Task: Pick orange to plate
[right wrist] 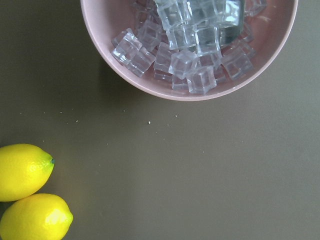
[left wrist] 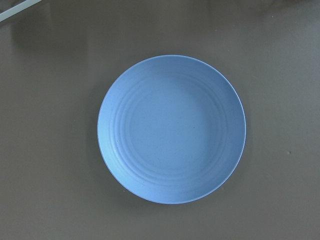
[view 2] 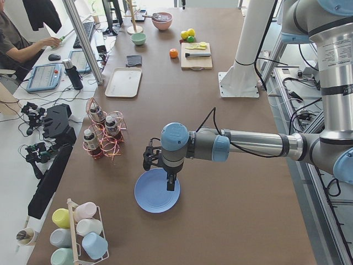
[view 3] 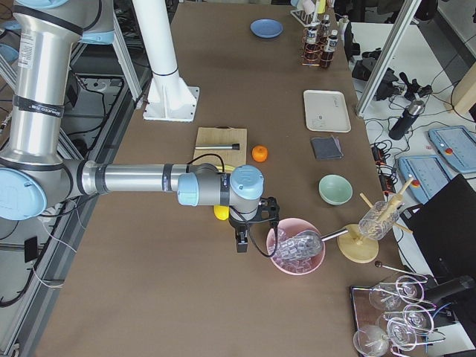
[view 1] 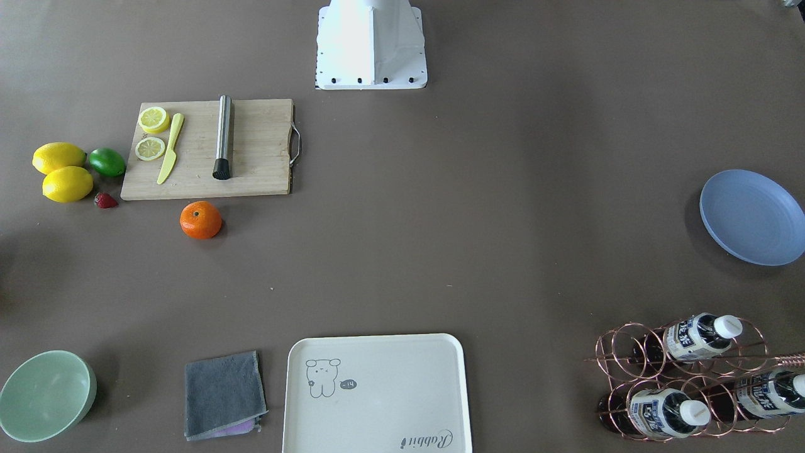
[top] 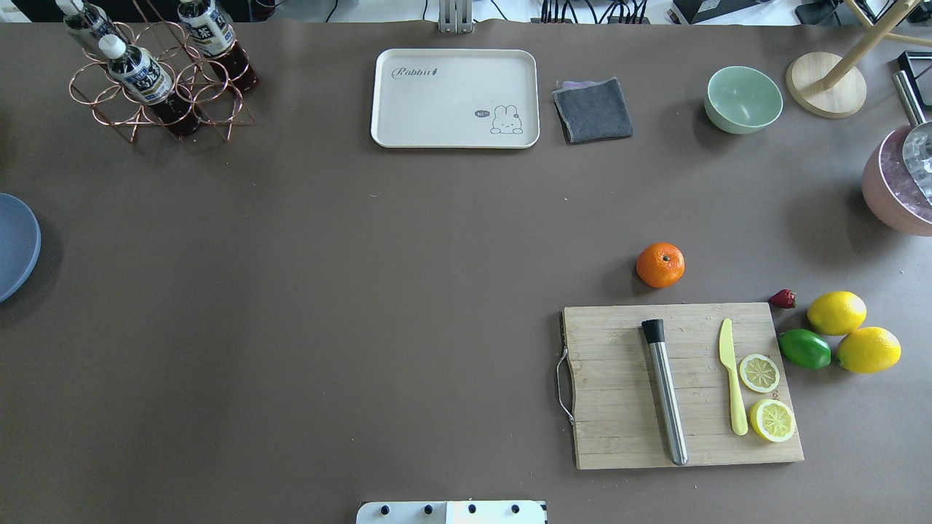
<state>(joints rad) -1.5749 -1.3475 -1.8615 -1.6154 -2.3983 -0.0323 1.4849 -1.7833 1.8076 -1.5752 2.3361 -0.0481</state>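
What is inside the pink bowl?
The pink bowl is full of clear ice cubes, with a metal scoop resting in them. The ice covers the bowl's bottom, so anything under it cannot be seen.

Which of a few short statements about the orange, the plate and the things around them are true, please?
1. The orange lies on the table, off the board. True.
2. The plate holds a lemon. False: nothing lies on it.
3. The lime sits on the board. False: it lies on the table beside the lemons.
4. The pink bowl holds ice cubes. True.
5. The cloth lies on the tray. False: it lies beside the tray.
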